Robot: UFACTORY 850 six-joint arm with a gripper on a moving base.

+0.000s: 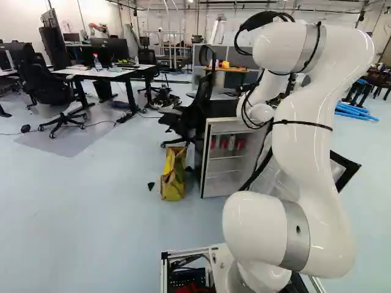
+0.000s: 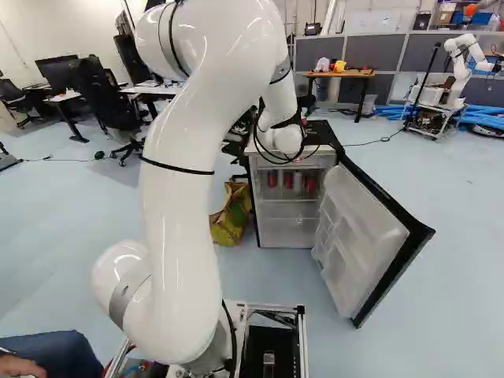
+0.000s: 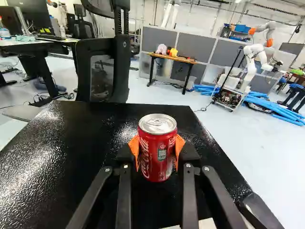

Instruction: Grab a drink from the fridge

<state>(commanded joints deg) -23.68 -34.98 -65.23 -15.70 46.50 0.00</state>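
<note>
In both base views the wrist hides the gripper. The wrist view shows my gripper [image 3: 157, 155] shut on a red drink can [image 3: 157, 143], an orange pad pressed to either side. The can is upright over the black fridge top [image 3: 71, 138]; whether its base touches that surface is hidden. At the centre of the right base view stands the fridge [image 2: 287, 228], its door [image 2: 354, 244] swung wide open to the right. Several red and silver cans [image 2: 288, 181] stand on an upper shelf inside.
A yellow-green bag [image 1: 173, 174] sits on the floor beside the fridge. A black office chair [image 3: 102, 67] stands close behind the fridge. Farther off are a wooden table [image 2: 340, 74], another robot [image 2: 461, 67] and blue tubes [image 3: 267, 105]. A person's arm shows at the right base view's lower left.
</note>
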